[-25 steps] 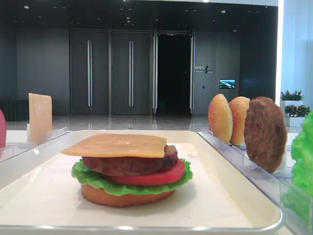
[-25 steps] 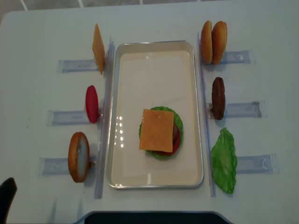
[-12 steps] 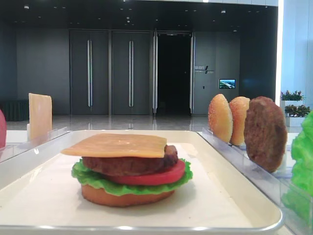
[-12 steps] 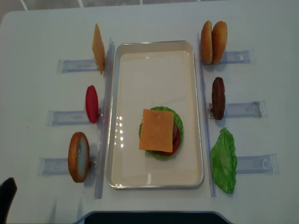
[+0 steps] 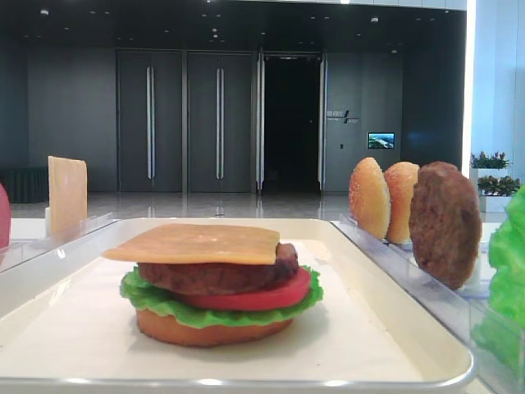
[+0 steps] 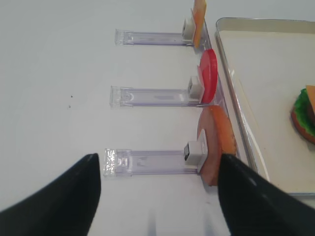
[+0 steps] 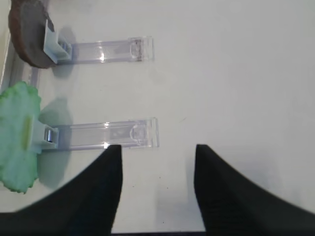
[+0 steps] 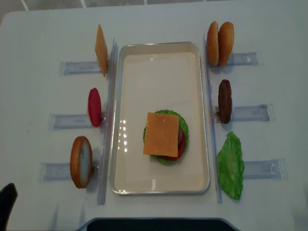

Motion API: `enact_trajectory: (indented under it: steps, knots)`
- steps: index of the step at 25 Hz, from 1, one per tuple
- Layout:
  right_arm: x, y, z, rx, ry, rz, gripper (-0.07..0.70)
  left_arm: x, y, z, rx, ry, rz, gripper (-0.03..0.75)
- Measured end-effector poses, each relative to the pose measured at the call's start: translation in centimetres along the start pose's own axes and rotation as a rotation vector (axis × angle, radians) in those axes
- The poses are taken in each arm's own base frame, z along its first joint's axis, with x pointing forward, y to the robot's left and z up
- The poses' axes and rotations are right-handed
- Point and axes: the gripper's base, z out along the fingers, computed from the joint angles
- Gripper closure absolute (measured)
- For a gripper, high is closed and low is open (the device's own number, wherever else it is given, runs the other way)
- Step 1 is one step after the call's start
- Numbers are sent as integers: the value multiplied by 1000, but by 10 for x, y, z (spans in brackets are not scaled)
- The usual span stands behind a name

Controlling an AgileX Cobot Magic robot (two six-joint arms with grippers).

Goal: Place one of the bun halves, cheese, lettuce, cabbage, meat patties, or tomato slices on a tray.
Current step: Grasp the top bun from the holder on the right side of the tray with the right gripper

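Note:
The white tray [image 8: 159,46] lies mid-table and holds a stacked burger: cheese [image 8: 162,134] on top, then a patty [image 5: 217,275], tomato [image 5: 262,295], lettuce [image 5: 164,304] and a flat bottom bun [image 5: 209,330]. Two seeded bun halves [image 8: 219,43], a meat patty [image 8: 224,101] and a lettuce leaf [image 8: 231,166] stand on racks right of the tray. A cheese slice [image 8: 101,49] and a tomato slice [image 8: 94,107] stand on the left. My left gripper [image 6: 158,160] is open above the nearest left rack. My right gripper [image 7: 157,147] is open over bare table beside the lettuce [image 7: 17,135]. No cabbage is in view.
An orange-brown bun piece [image 8: 81,161] stands on edge on the front left rack [image 6: 147,161]. Clear plastic racks [image 8: 250,113] run along both sides of the tray. A dark base edge [image 8: 154,224] shows at the table's front.

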Motion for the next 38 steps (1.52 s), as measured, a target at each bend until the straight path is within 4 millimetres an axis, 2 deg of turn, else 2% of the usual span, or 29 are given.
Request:
enact_trajectory:
  steps: [5, 10, 16, 20, 30, 38]
  knots:
    - [-43, 1, 21, -27, 159, 29, 277, 0, 0, 0, 0, 0, 0, 151]
    - [-92, -2, 55, -29, 313, 46, 277, 0, 0, 0, 0, 0, 0, 174]
    - [-147, -4, 81, -30, 346, 44, 277, 0, 0, 0, 0, 0, 0, 220]
    - [-178, -5, 97, -36, 348, 31, 277, 0, 0, 0, 0, 0, 0, 262]
    - [-223, -9, 134, -45, 380, 2, 277, 0, 0, 0, 0, 0, 0, 356]
    - [-251, -7, 167, -86, 397, 29, 277, 0, 0, 0, 0, 0, 0, 439]
